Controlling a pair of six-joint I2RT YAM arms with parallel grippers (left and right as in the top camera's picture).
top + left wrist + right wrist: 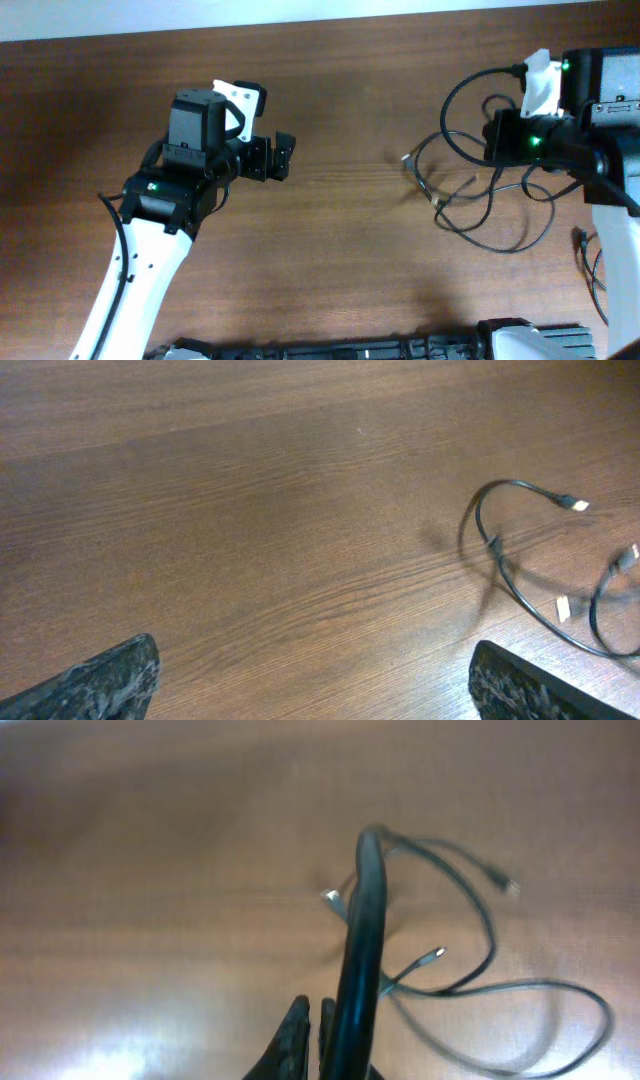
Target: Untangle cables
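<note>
The cables [436,205] are thin black cords with small metal plug ends, lying in loose overlapping loops at the right of the wooden table. My right gripper [492,135] is over their far side and is shut on one cable. In the right wrist view that cable [360,940] runs up close in front of the closed fingers [312,1025], with thinner loops [490,935] on the table beyond. My left gripper [282,158] is open and empty, left of centre and well apart from the cables. The left wrist view shows its fingers [315,670] wide apart, with cable loops [497,550] at the right.
Another thin black cord [590,265] lies by the right arm's base at the right edge. A dark rail [400,348] runs along the table's front edge. Bare wood lies between the two grippers.
</note>
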